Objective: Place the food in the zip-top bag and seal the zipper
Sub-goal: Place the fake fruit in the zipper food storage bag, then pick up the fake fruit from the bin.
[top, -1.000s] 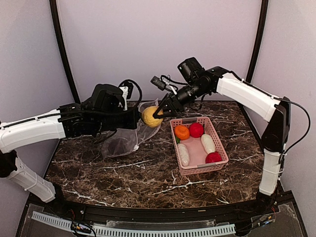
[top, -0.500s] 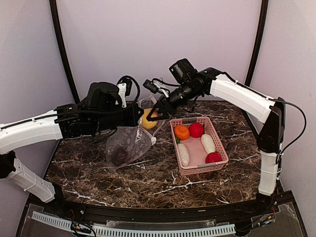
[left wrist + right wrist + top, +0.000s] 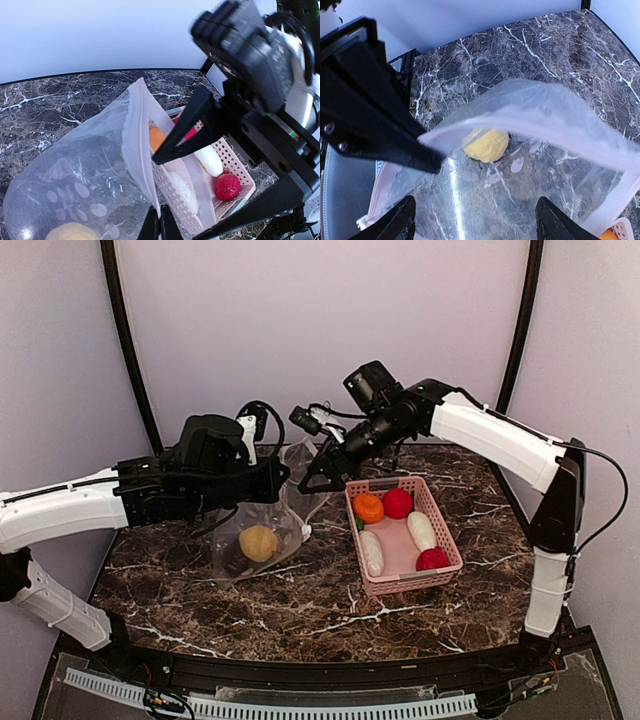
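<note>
The clear spotted zip-top bag point(image 3: 270, 525) hangs open from my left gripper point(image 3: 284, 480), which is shut on its mouth edge. In the left wrist view the gripper point(image 3: 160, 226) pinches the bag's white zipper strip point(image 3: 136, 140). A yellow ball point(image 3: 258, 542) lies inside the bag next to a dark maroon ball point(image 3: 236, 557). The yellow ball also shows through the plastic in the right wrist view point(image 3: 486, 145). My right gripper point(image 3: 322, 472) is open and empty just above the bag's mouth; in its own view point(image 3: 475, 227) the jaws stand wide apart.
A pink basket point(image 3: 447, 532) stands right of the bag. It holds an orange ball point(image 3: 368, 507), a red ball point(image 3: 397, 503), two white radishes point(image 3: 372, 552) and another red ball point(image 3: 432, 559). The dark marble table ends at a back wall.
The yellow ball has left my right gripper and dropped to the bottom of the bag. The right gripper has opened. The bag hangs lower and fuller.
</note>
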Motion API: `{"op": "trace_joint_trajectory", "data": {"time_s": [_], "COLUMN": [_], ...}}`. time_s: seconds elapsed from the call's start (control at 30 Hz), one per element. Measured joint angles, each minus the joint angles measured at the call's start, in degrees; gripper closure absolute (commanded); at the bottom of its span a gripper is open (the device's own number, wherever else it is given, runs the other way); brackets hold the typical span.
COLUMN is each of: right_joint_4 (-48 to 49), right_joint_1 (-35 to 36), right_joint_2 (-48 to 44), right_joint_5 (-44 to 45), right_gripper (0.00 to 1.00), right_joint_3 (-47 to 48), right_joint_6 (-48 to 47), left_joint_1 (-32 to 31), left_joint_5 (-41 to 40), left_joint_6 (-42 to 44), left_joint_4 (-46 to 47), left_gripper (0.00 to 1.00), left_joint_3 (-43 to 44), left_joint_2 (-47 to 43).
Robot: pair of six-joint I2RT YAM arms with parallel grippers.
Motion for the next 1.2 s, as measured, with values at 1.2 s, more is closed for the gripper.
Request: {"op": "trace_joint_trajectory", "data": {"time_s": [1.2], "right_joint_4": [-2.3], "right_joint_1": [-17.5], "right_joint_2": [-23.3], "right_joint_5": [17.2], "right_gripper": [0.24], "right_joint_3": [-38.2], "right_joint_6": [-12.4], "left_joint_1": [0.0], "left_joint_5": [-2.5], "left_joint_6": [5.8], "left_joint_4": [-2.4], "left_gripper": [0.99], "left_joint_3": [-7.0], "left_joint_2": [-6.9]}}
